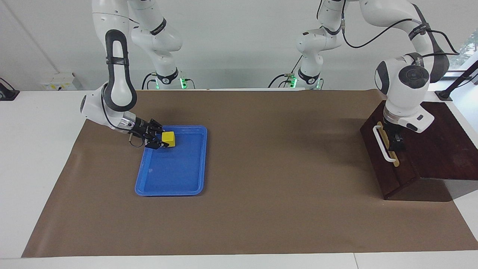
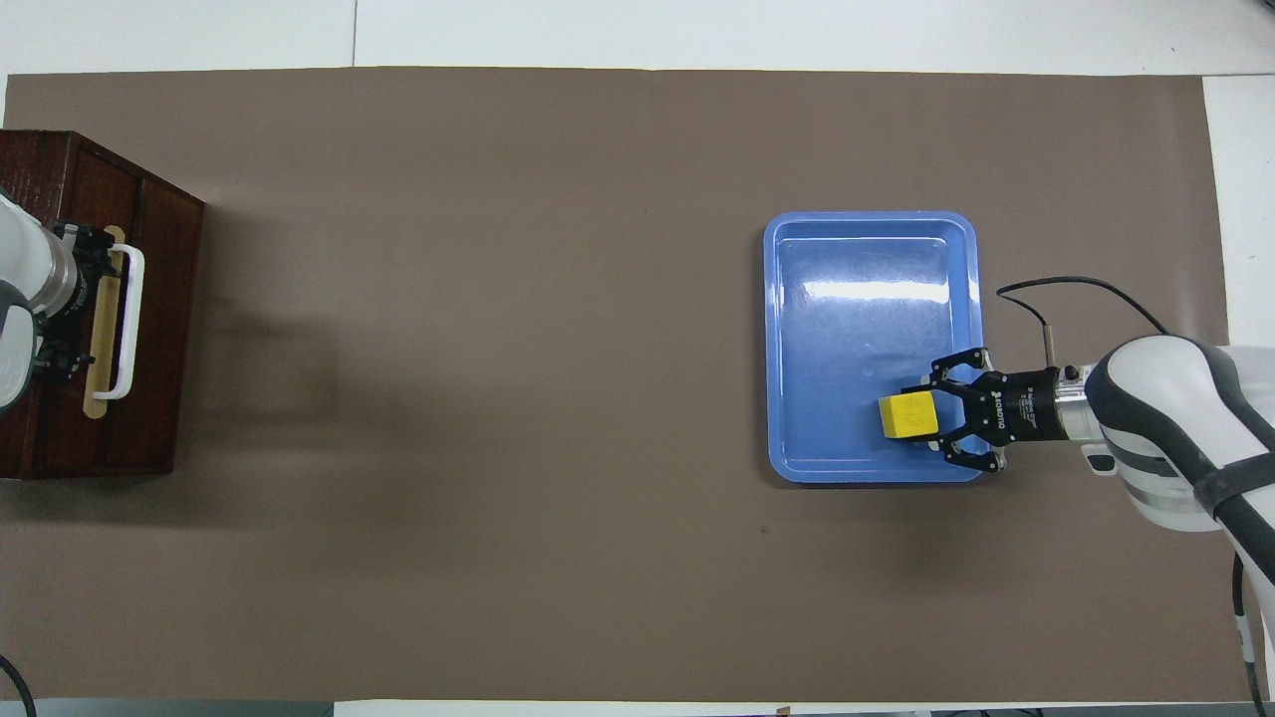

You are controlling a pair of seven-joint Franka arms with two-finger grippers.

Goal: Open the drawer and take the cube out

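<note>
Your right claw (image 1: 160, 140) is clenched on the yellow cube (image 1: 168, 138), one finger on each side of it. The cube sits between the fingertips, sticking out past them toward the middle of the blue tray (image 1: 175, 188). You can see the claw reaching in sideways over the tray's edge at the right arm's end, and the cube lies over the part of the tray nearer to the robots. Whether the cube rests on the tray floor or hangs just above it, you cannot tell from either view.

Your left claw (image 1: 396, 144) hangs over the dark wooden box (image 1: 440, 149) at the left arm's end of the table, just beside the white bar handle (image 1: 381, 144) of the drawer (image 1: 388, 168). Its fingers point down close to the tan strip that carries the handle. They are spread wide, but you cannot tell whether they touch the handle. The drawer front sits flush with the box, so it is shut.

The tray and the box stand well apart on the brown mat (image 1: 280, 149).
</note>
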